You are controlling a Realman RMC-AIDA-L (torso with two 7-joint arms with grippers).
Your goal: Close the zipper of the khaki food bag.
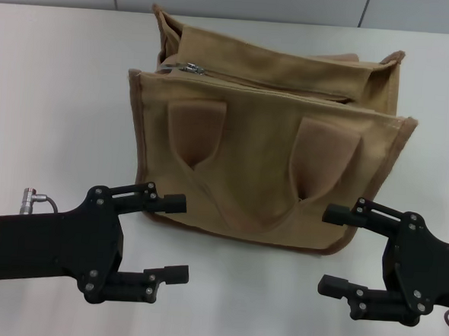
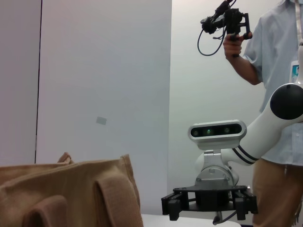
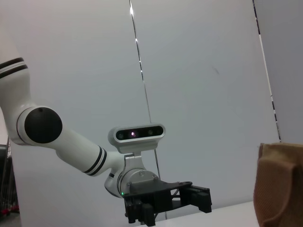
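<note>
The khaki food bag (image 1: 264,140) stands on the white table, a boxy tan tote with two soft handles (image 1: 196,132) on its near face. The zipper (image 1: 275,83) runs along the top panel, and its silver pull (image 1: 191,68) sits near the bag's left end. My left gripper (image 1: 176,237) is open in front of the bag's lower left corner, apart from it. My right gripper (image 1: 335,249) is open in front of the lower right corner, apart from it. The bag's edge also shows in the left wrist view (image 2: 71,194) and the right wrist view (image 3: 279,184).
The white table (image 1: 54,89) spreads to both sides of the bag. A person (image 2: 279,61) holding a camera rig stands behind the right arm in the left wrist view. A grey wall lies behind the table.
</note>
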